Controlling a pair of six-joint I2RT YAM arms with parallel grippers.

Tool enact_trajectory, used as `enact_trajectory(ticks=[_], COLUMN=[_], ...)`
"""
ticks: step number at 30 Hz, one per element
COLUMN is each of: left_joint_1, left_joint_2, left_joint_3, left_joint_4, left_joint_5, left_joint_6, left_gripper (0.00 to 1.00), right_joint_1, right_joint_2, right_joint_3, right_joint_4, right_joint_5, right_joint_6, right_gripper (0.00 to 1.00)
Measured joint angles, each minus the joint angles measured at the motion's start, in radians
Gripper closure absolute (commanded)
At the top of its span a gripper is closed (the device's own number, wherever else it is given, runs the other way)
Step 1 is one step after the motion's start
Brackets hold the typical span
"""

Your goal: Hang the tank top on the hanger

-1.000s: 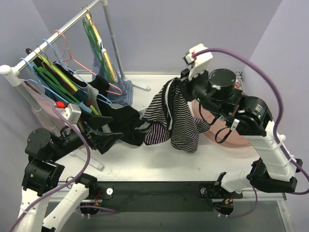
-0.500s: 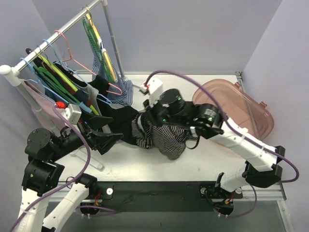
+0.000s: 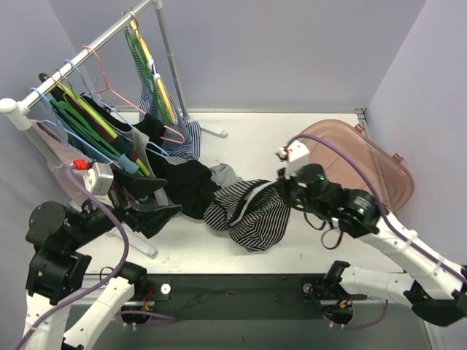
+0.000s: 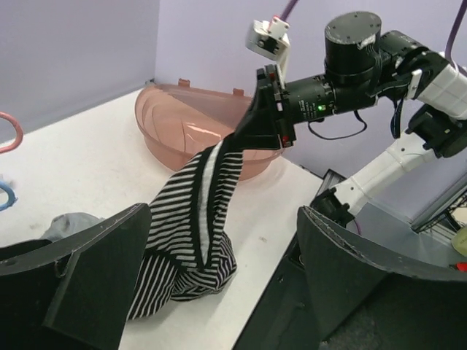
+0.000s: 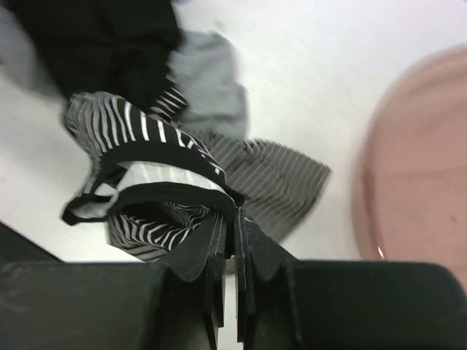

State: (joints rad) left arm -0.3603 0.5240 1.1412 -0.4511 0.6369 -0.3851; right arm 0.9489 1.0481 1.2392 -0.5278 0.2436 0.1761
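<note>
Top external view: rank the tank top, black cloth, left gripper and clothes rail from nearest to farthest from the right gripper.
From the right gripper:
1. tank top: pinched in its shut jaws, draping to the left.
2. black cloth: lying just left of the tank top.
3. left gripper: open, at the black cloth's left edge.
4. clothes rail: far left, at the back.

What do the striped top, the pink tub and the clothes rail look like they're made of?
The striped top: soft knit fabric, matte; it droops and bunches in folds. The pink tub: probably plastic, translucent and glossy, with bright glints on its wall. The clothes rail: likely metal tube, silvery with a sheen.
</note>
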Motion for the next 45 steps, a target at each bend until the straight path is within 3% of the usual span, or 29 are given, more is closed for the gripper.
enact_trajectory(ticks=[2,3,5,6,8,9,13,18,23,27,32,41,42,45], left_joint_1=[0.000,0.000,0.000,0.000,-0.002,-0.006,-0.042,-0.179,-0.349,-0.454,-0.508,-0.529,-0.529,-0.530], left_joint_2=[0.018,0.032,0.079,0.102,0.139,0.151,0.182,0.203,0.219,0.224,0.223,0.214,0.220,0.244], left_joint_3=[0.010,0.020,0.052,0.067,0.075,0.075,0.054,0.012,-0.024,-0.071,-0.146,-0.295,-0.306,-0.340], left_joint_4=[-0.007,-0.010,-0.019,-0.020,-0.020,-0.025,-0.031,-0.058,-0.099,-0.122,-0.130,-0.099,-0.090,-0.050], left_joint_5=[0.010,0.019,0.037,0.047,0.061,0.066,0.078,0.020,-0.103,-0.222,-0.349,-0.505,-0.518,-0.566], left_joint_6=[-0.002,-0.003,-0.004,-0.004,-0.007,-0.013,-0.035,-0.035,-0.021,-0.024,-0.061,-0.158,-0.166,-0.200], left_gripper=[0.12,0.12,0.12,0.12,0.14,0.14,0.15,0.15,0.15,0.15,0.15,0.15,0.15,0.15], right_joint_1=[-0.056,-0.072,-0.108,-0.123,-0.144,-0.152,-0.158,-0.158,-0.107,-0.025,0.010,0.010,0.010,0.008], right_joint_2=[-0.117,-0.156,-0.237,-0.255,-0.266,-0.267,-0.270,-0.220,-0.065,0.125,0.341,0.381,0.381,0.381], right_joint_3=[-0.122,-0.165,-0.270,-0.308,-0.353,-0.363,-0.353,-0.287,-0.319,-0.328,-0.228,-0.200,-0.203,-0.227], right_joint_4=[-0.038,-0.058,-0.096,-0.118,-0.159,-0.179,-0.203,-0.140,0.087,0.190,0.179,0.125,0.119,0.104], right_joint_5=[0.002,0.002,-0.002,-0.002,0.004,0.009,0.021,-0.116,-0.277,-0.209,-0.060,0.124,0.135,0.159], right_joint_6=[0.017,0.026,0.056,0.072,0.111,0.129,0.161,0.159,0.270,0.381,0.470,0.531,0.532,0.532], right_gripper=[0.98,0.88,0.80,0.67,0.58,0.48,0.40,0.39,0.38,0.38,0.42,0.51,0.61,0.73])
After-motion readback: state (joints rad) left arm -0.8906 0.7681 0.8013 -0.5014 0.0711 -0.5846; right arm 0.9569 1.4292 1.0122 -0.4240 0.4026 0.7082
